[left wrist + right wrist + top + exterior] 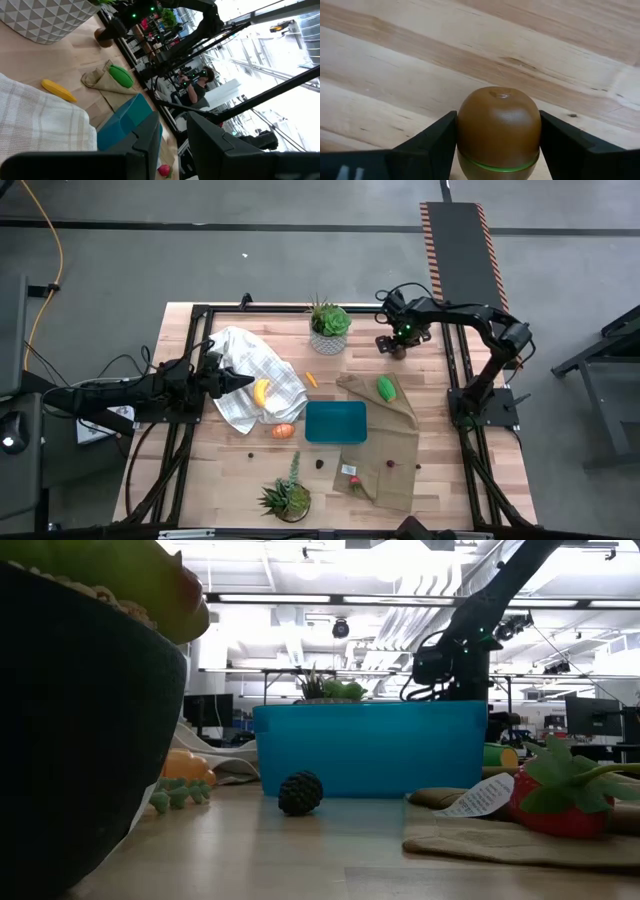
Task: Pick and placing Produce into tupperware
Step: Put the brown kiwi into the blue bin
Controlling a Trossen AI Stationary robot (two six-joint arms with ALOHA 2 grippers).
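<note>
Reaching across the far right corner of the wooden desk [440, 470], the right arm bends at the elbow and points its right tool [391, 345] down beside the potted succulent [328, 326]. In the right wrist view, its two dark fingers [427, 142] sit against both sides of a brown kiwi-like piece [499, 129] standing on the wood, spread wide around it. The left arm lies low along the left edge, its left tool [228, 381] over the checked white cloth [255, 372], fingers slightly parted with nothing between them. A yellow banana [262, 391] lies on that cloth. The teal tupperware [335, 422] sits mid-desk, with a green piece [386, 388] on the tan cloth [385, 445] beside it.
</note>
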